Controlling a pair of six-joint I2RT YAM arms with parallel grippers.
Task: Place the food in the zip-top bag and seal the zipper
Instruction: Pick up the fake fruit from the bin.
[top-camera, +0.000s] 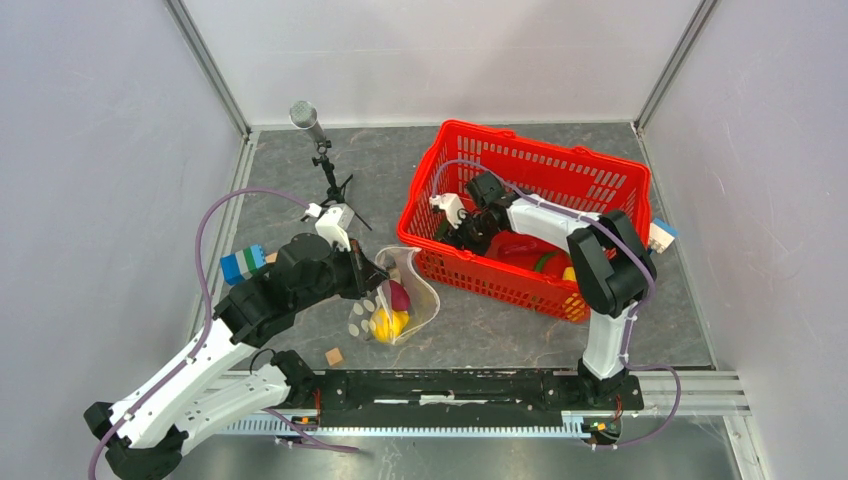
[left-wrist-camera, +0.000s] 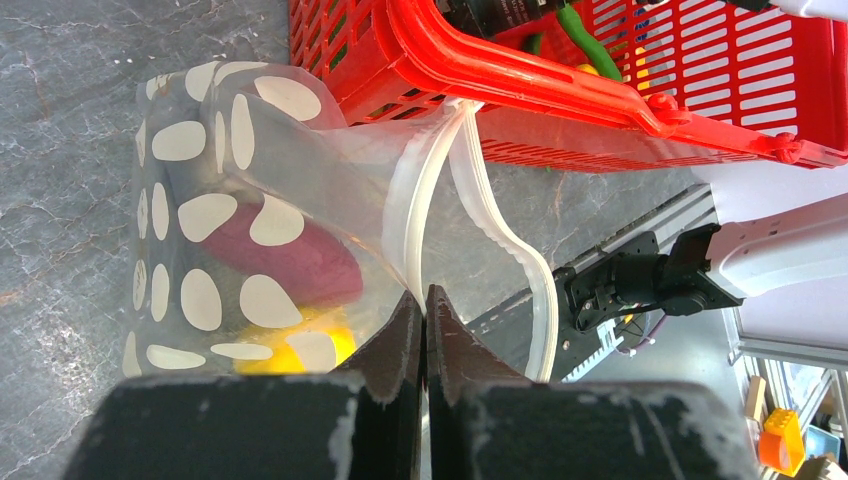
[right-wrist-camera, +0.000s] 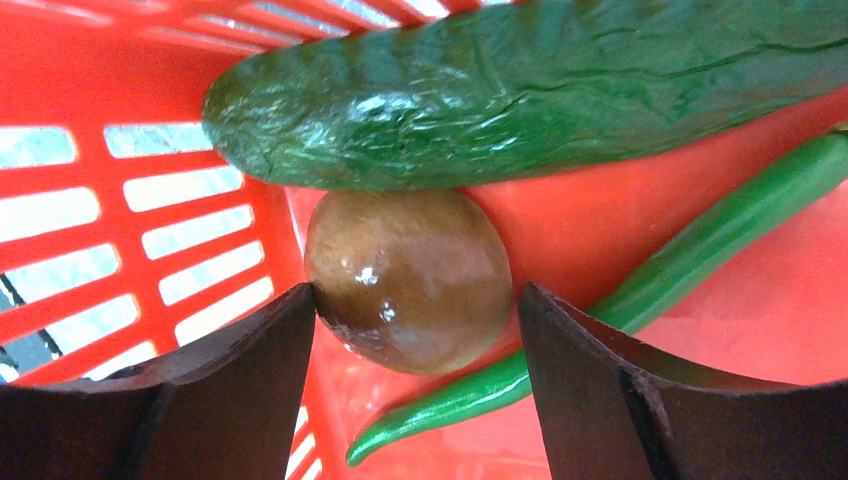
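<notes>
My left fingers (left-wrist-camera: 395, 350) pinch the zipper (left-wrist-camera: 420, 190) of the zip-top bag (left-wrist-camera: 200, 150), just beside the red basket (left-wrist-camera: 520, 70). Dots half hide the aubergine (left-wrist-camera: 300, 262) inside. In the basket, my right fingers (right-wrist-camera: 250, 380) stand wide around the brown lump (right-wrist-camera: 410, 280).

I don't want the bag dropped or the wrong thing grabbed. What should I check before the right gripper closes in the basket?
1. Left gripper shut on the zipper of the zip-top bag: ok.
2. Bag mouth open, its two strip edges apart: ok.
3. Right gripper open, brown lump between its fingers: ok.
4. Lump free to lift: cannot tell. A cucumber lies against its top and a green pod runs beside it.
5. Room left in the bag next to the magenta aubergine and yellow piece: ok.
</notes>
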